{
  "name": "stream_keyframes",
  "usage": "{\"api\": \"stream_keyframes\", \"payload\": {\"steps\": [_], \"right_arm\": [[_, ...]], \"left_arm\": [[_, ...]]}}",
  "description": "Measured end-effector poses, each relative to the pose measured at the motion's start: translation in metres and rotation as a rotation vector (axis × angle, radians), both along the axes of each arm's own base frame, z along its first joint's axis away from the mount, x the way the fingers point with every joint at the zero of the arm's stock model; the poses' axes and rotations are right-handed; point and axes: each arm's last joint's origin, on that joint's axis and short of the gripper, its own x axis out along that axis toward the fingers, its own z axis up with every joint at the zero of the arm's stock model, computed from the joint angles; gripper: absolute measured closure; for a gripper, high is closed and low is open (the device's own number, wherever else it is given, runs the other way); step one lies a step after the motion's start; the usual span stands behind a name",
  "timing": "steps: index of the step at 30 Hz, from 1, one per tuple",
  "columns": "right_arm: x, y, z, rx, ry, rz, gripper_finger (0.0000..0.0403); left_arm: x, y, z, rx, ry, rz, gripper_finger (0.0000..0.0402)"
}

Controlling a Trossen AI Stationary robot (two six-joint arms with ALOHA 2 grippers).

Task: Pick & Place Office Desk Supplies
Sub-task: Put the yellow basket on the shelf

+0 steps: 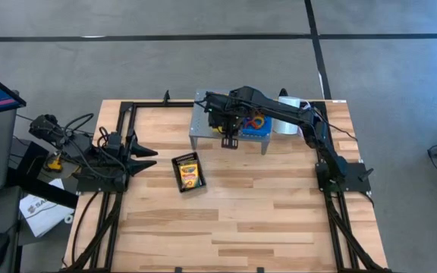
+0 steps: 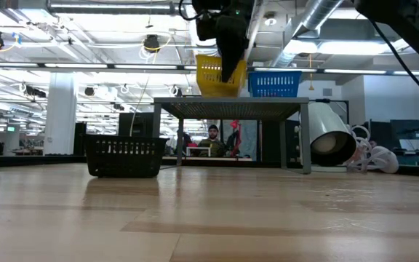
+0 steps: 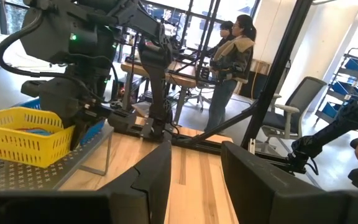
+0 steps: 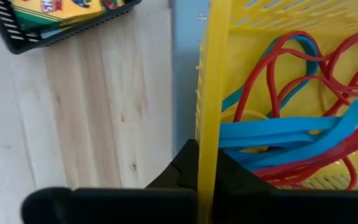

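A yellow mesh basket [image 2: 211,78] sits at the near edge of the grey perforated riser [image 2: 231,108], with red and blue rubber bands [image 4: 291,124] lying inside it. My right gripper [image 4: 207,171] reaches over the riser from the right and is shut on this basket's wall. A black basket [image 1: 188,173] rests by its bottom on the table near the middle; it holds yellow-and-green crayon boxes [image 4: 61,9]. My left gripper [image 3: 194,180] waits open at the table's left side, touching nothing. My right gripper pinches the yellow basket's side wall at its top rim [image 4: 209,106], one finger inside the basket and one outside. The fingers [image 2: 231,69] come from above, pointing down. I cannot tell whether the basket's bottom rests on the riser or hangs just above it.
A blue basket [image 2: 275,84] stands on the riser beside the yellow one. A white roll [image 2: 329,142] lies on the table right of the riser. Bare wooden table [image 1: 264,220] spreads toward the near edge. People [image 3: 229,62] stand in the room beyond the table.
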Motion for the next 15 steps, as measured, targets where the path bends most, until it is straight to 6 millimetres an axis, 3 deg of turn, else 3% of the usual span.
{"api": "stream_keyframes", "payload": {"steps": [15], "right_arm": [[-0.0015,-0.0077,-0.0053,0.020,0.012,-0.006,0.0403]], "left_arm": [[0.0000,0.0003,0.0000,0.000,0.000,0.011,0.0266]]}}
